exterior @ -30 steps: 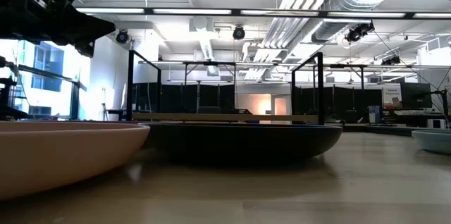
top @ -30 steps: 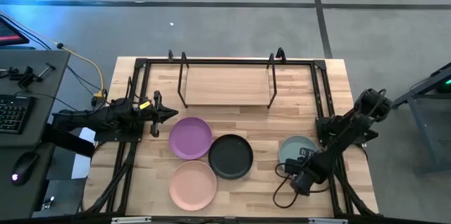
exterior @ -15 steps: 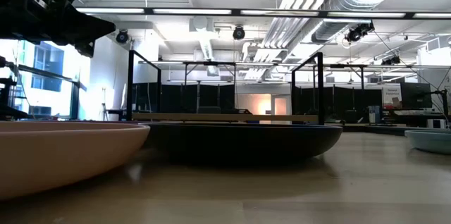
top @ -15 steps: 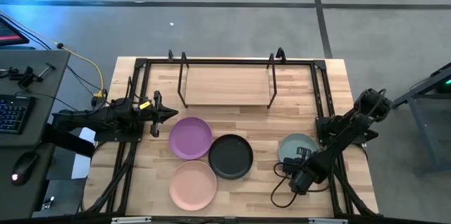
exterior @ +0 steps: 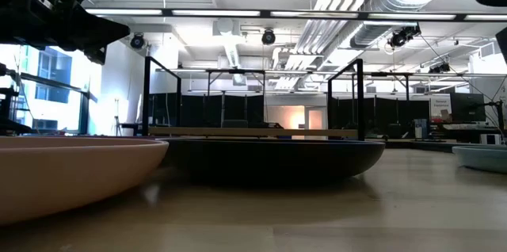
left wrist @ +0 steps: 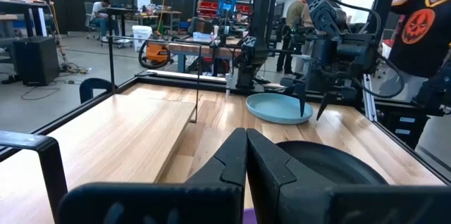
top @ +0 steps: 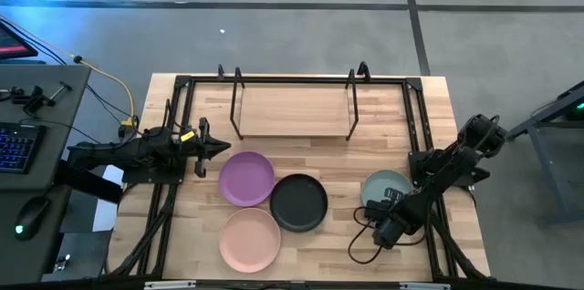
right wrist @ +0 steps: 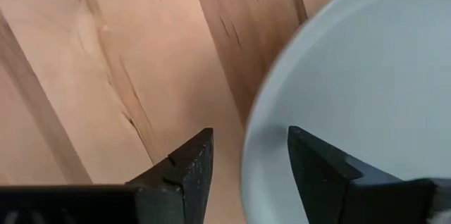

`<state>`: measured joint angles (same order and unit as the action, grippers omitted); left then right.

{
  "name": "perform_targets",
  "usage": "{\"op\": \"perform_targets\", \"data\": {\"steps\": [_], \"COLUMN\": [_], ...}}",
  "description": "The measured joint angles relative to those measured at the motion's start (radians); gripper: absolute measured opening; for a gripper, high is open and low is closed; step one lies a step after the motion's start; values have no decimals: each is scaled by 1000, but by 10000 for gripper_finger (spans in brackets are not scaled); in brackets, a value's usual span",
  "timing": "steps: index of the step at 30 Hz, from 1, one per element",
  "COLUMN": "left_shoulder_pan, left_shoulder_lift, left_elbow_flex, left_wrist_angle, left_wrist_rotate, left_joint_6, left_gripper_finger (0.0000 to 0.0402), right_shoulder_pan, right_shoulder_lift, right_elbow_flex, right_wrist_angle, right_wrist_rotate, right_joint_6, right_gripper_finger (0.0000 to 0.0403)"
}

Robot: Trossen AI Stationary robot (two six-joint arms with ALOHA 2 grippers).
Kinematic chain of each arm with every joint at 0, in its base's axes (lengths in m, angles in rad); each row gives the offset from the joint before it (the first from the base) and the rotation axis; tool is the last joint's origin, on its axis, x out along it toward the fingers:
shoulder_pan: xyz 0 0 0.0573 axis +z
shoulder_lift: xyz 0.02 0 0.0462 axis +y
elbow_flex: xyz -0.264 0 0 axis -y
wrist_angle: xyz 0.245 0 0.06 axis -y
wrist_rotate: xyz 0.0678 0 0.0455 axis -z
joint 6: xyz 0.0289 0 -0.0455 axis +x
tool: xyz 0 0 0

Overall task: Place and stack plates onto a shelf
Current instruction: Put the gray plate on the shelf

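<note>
Jaws on my right gripper (top: 374, 211) are standing open, reaching down at the rim of the pale blue-green plate (top: 383, 189) in the high view, the arm running away from them toward the surface's (top: 301, 151) right edge. My left gripper (top: 222, 148) is waiting with jaws pressed together, the purple plate (top: 246, 179) lying just ahead of its tips and slightly toward the near side. Beyond the purple one, the black plate (top: 298, 202) and the pale pink plate (top: 249, 240) are sitting close together, between my two grippers. The shelf (top: 292, 110) is standing bare at the far side, well apart from both grippers.

Moving to the low view, the pink plate (exterior: 75, 171) and the black plate (exterior: 273, 159) are filling the foreground, the shelf board (exterior: 253, 133) is showing behind them, and the blue-green plate (exterior: 482, 157) is peeking in at the right edge.

Looking through the left wrist view, my closed left fingers (left wrist: 246, 171) are pointing across the black plate (left wrist: 331, 168) toward the blue-green plate (left wrist: 278, 107), where my right gripper (left wrist: 313, 108) is hanging, tips spread, over its rim. People are standing in the room behind.

Through the right wrist view, my right fingers (right wrist: 184, 168) are straddling the blue-green plate's (right wrist: 352, 83) edge, one over bare wood, the other over the plate's inside; I cannot tell whether either is touching it.
</note>
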<state>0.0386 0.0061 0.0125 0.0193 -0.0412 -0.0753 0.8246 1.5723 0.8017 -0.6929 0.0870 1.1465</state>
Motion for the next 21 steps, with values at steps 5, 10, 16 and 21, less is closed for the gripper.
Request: {"op": "perform_targets", "data": {"steps": [5,10,16,21], "left_shoulder_pan": [0,0,0,0], "left_shoulder_lift": [0,0,0,0], "left_elbow_flex": [0,0,0,0], "left_wrist_angle": [0,0,0,0], "left_wrist_rotate": [0,0,0,0], "left_joint_6": [0,0,0,0], "left_gripper_finger": [0,0,0,0], "right_shoulder_pan": [0,-1,-1,-15], "right_shoulder_lift": [0,0,-1,-2], "right_elbow_flex": [0,0,0,9], "right_wrist_angle": [-6,-6,-6,-8], "right_wrist_rotate": [10,-8,-17,-47], "right_joint_6": [8,9,50,49], "right_gripper_finger": [120,18,16,4]}}
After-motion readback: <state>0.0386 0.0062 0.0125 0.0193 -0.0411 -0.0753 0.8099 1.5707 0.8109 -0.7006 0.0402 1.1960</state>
